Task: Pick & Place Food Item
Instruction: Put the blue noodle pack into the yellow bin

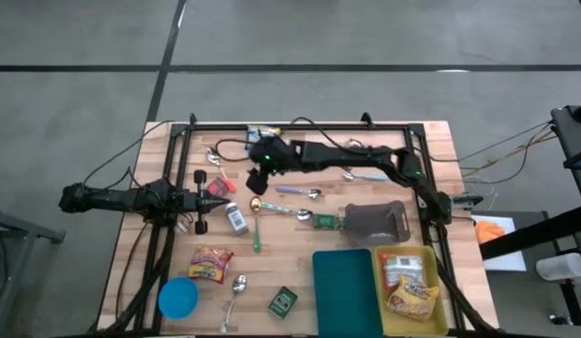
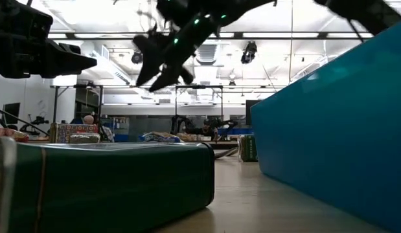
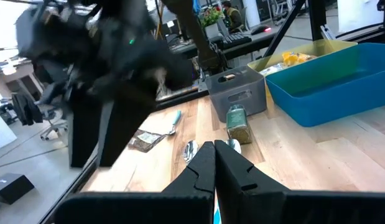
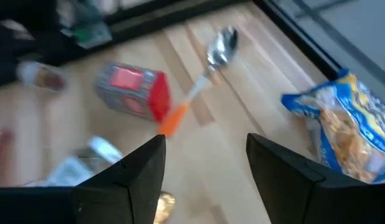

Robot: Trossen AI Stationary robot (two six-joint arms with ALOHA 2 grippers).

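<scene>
Food packet (image 4: 344,134), blue and yellow, lay on the wood near the table's far edge, about 12 o'clock in the high view, just beside the right gripper (image 4: 204,163). Nothing sat between its spread fingers; it hovered above the table. Step looked like the reach toward a pick. Next move probably called for swinging over the packet, dropping, closing. Yellow bin (image 1: 438,272) at 5 o'clock already held packets. Left gripper (image 3: 214,163), pressed together, waited at 9 o'clock.
</scene>
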